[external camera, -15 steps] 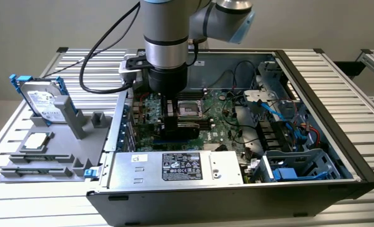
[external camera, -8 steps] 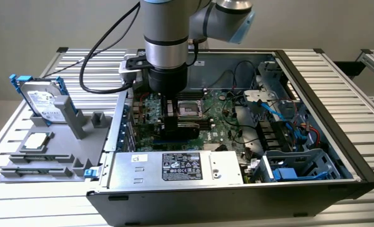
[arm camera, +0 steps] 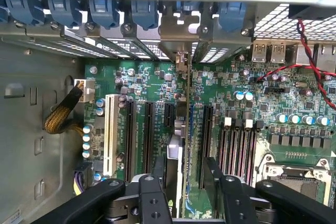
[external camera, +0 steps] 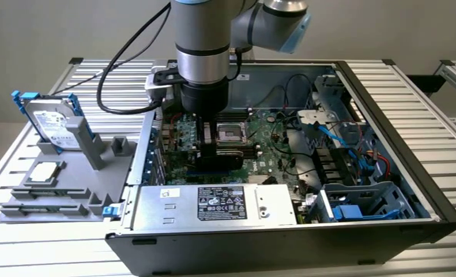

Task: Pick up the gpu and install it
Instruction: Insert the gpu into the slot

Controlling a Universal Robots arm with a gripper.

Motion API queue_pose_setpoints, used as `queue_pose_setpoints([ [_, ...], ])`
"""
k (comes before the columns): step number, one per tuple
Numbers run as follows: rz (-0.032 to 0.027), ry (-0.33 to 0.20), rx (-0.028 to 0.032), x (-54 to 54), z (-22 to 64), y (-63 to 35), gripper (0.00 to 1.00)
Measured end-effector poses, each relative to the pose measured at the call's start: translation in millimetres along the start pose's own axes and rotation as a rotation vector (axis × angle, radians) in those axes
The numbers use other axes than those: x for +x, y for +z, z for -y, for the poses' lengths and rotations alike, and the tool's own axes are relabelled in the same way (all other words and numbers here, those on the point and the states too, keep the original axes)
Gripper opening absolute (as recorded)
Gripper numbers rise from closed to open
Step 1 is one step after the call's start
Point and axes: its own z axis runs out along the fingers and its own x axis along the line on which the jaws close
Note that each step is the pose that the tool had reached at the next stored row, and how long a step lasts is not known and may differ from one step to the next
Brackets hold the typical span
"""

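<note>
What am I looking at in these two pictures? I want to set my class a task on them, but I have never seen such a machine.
The grey jointed column is a robot arm, reaching down into an open computer case that lies on a slatted metal table. One picture comes from a camera off the arm; the other from a camera on its wrist, looking past the gripper at the green main board. The gripper is at a thin graphics card standing on edge among the board's slots; whether it grips the card cannot be told. At the exterior view's left, a grey holder carries an upright hard drive with blue rails.
</note>
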Motion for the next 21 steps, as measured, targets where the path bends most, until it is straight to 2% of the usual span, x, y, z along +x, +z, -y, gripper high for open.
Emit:
queue_pose_setpoints([
  [5, 0.0001, 0.0, 0.0001, 4.4, -0.2, 0.3, 0.43],
  [12, 0.0001, 0.0, 0.0, 4.8, -0.2, 0.3, 0.43],
  [13, 0.0001, 0.0, 0.0001, 4.8, -0.2, 0.4, 0.41],
  [14, 0.0, 0.0, 0.0, 4.8, -0.2, 0.3, 0.33],
  [21, 0.0001, 0.0, 0.0001, 4.8, -0.2, 0.4, 0.33],
])
